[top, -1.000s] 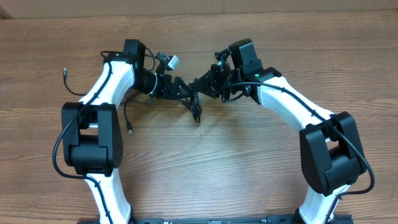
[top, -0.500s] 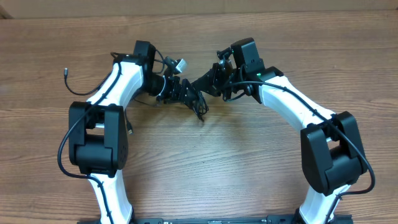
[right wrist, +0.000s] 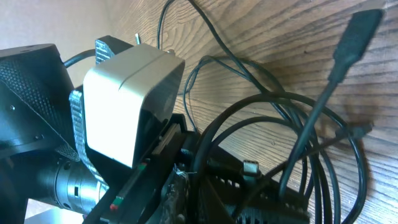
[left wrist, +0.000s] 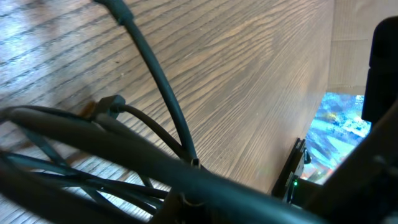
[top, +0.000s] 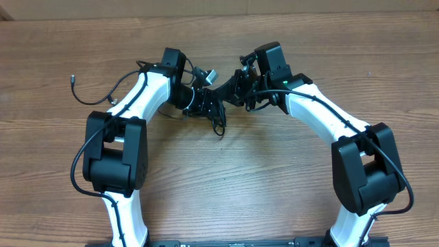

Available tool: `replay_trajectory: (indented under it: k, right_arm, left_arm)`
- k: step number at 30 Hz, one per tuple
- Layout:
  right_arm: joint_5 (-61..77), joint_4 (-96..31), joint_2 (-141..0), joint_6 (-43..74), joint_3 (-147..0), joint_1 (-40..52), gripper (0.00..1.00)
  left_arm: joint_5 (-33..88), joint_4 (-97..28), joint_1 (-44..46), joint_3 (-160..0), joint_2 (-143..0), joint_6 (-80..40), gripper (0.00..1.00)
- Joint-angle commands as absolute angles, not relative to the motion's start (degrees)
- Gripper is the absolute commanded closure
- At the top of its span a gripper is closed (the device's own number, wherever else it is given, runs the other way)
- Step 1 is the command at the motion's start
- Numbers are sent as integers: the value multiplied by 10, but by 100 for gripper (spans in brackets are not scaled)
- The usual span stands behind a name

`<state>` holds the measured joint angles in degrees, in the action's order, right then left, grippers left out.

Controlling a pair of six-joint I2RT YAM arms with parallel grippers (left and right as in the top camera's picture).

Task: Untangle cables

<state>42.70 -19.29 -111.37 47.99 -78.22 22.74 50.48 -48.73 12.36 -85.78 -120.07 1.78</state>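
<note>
My left arm has swung right and my left fingers (top: 212, 104) have closed, seemingly pinching the cables (top: 218, 123), bunched at the tabletop's (top: 274, 178) far middle; my right fingers (top: 230, 91) pinch the same tangle. With both sides gripped, I'd next draw them apart slowly, watching for snags

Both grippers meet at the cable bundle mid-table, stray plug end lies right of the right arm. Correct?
No. The stray plug end lies to the left, beyond the left arm, not right of the right arm; the overhead view shows it. The rest holds: left gripper and right gripper meet at the cable bundle mid-table.
</note>
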Motion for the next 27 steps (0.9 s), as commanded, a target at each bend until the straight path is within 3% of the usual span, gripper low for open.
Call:
replay_trajectory:
  k: [1, 6, 11, 13, 18, 23, 27]
  right_arm:
    - [394, -217, -1103, 477, -791, 234, 96]
    - [263, -316, -1103, 445, -790, 235, 96]
    - [223, -362, -1103, 414, -788, 235, 94]
    - [226, -371, -1103, 409, -787, 235, 85]
    - [408, -355, -1103, 243, -787, 234, 41]
    - [452, -357, -1103, 220, -787, 234, 30]
    - [465, -352, -1103, 220, -787, 247, 28]
  left_arm:
    - [496, -493, 115, -856, -1206, 13, 96]
    - [524, -509, 76, -856, -1206, 45, 96]
    - [538, -514, 53, -856, -1206, 58, 96]
    - [538, -514, 51, -856, -1206, 58, 96]
    - [531, -513, 54, -856, -1206, 63, 96]
    - [530, -512, 54, -856, -1206, 62, 96]
    - [530, -513, 54, -856, -1206, 62, 96]
